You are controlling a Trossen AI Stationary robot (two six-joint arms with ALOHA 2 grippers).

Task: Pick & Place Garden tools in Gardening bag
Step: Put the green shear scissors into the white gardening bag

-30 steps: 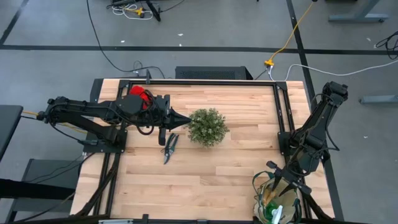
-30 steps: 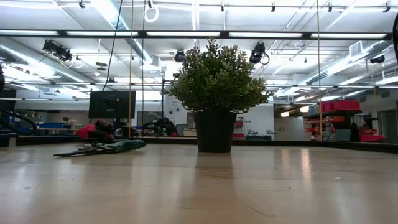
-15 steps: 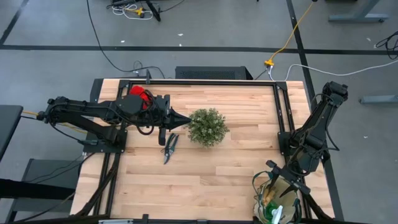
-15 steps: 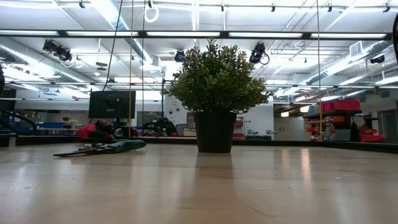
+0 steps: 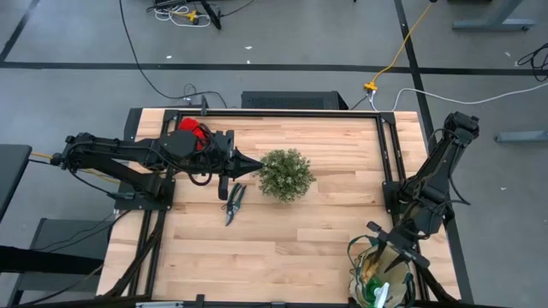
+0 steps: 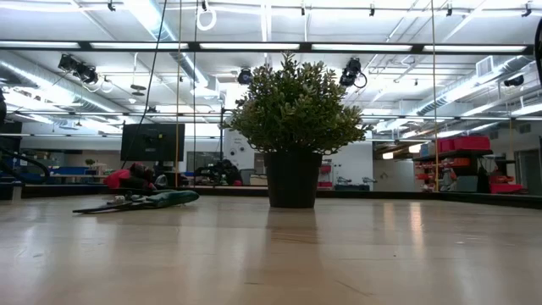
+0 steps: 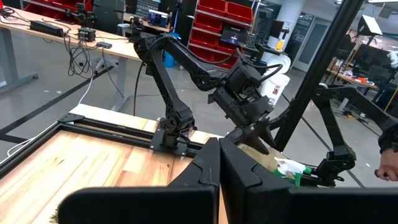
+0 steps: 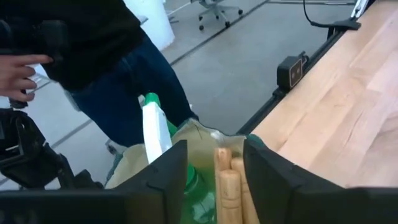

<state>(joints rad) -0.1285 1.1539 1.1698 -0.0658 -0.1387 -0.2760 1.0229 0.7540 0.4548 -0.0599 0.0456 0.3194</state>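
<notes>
Left claw point(image 5: 253, 165) idle, together; right claw point(image 8: 214, 163) moving, apart (above gardening bag point(image 5: 379, 272)).

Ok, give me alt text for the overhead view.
The right gripper hangs open over the bag at the table's near right corner. The left gripper waits shut beside the plant; shears and red gloves lie nearby.

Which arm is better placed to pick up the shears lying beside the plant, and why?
Left. The left gripper, shut and empty, sits by the plant, just beyond the shears. The right gripper is open over the bag at the table's opposite corner.
</notes>
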